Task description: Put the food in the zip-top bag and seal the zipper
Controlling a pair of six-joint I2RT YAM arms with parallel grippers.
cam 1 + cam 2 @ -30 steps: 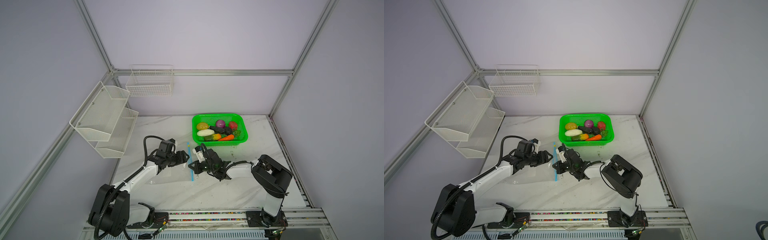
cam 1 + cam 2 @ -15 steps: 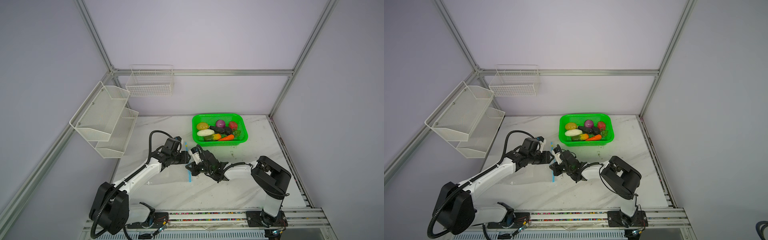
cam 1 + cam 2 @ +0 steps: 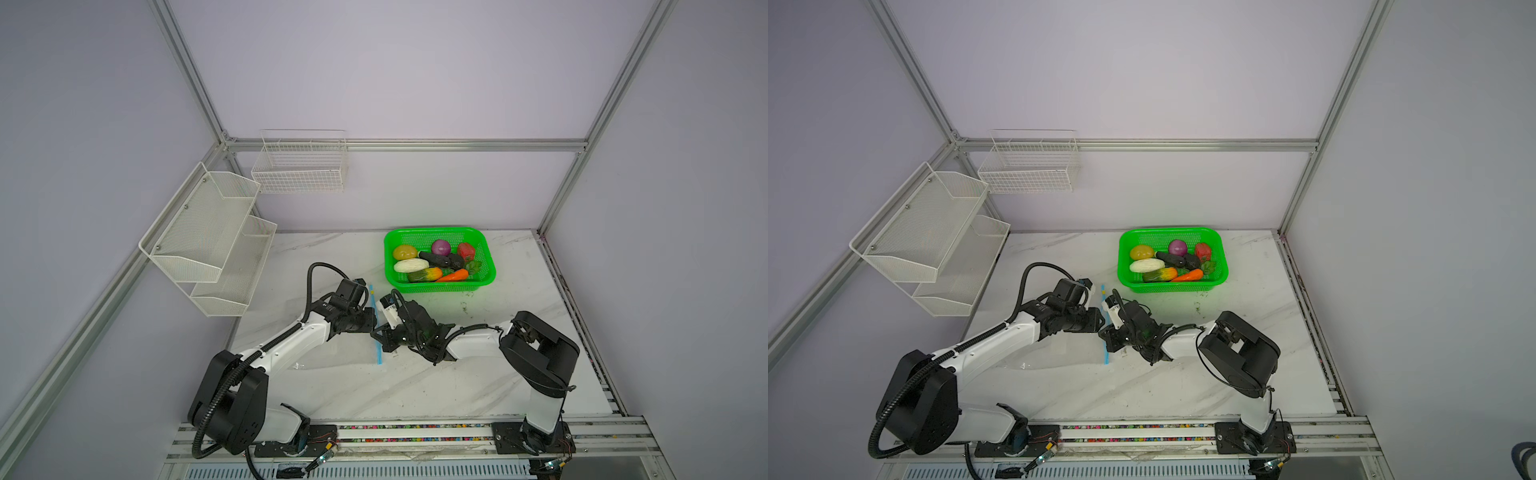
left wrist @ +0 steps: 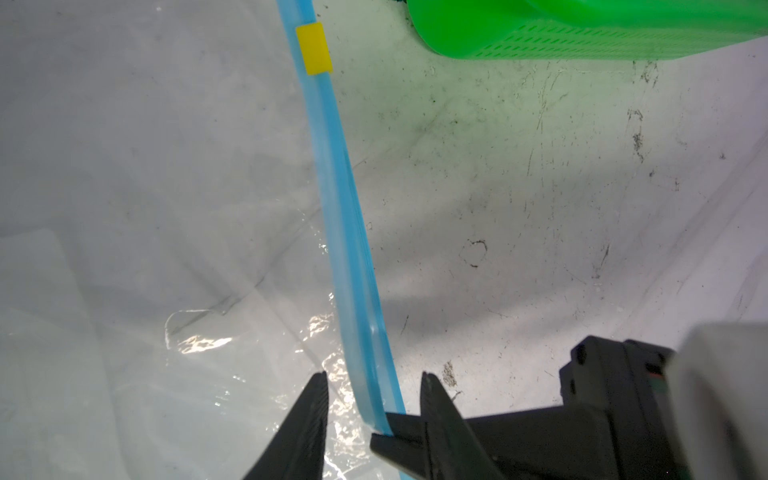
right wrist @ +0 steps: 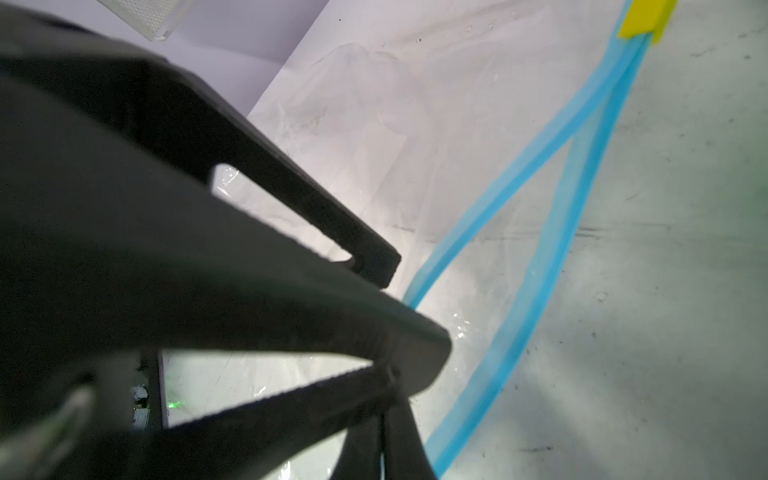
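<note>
Mid counter (image 3: 415, 386): clear zip-top bag (image 3: 345, 355) lies flat, its zipper (image 4: 345, 208) edge toward the right arm. The right gripper (image 4: 380, 440) is pressed together, pinching the zipper's upper lip, which is lifted off the lower one. The left gripper (image 4: 372, 378) is spread, fingers straddling the strip just beside that pinch, clear of it. Yellow slider (image 4: 314, 49) sits at the zipper's far end. Behind, all the food (image 3: 432, 264) is in the green basket (image 3: 440, 287).
</note>
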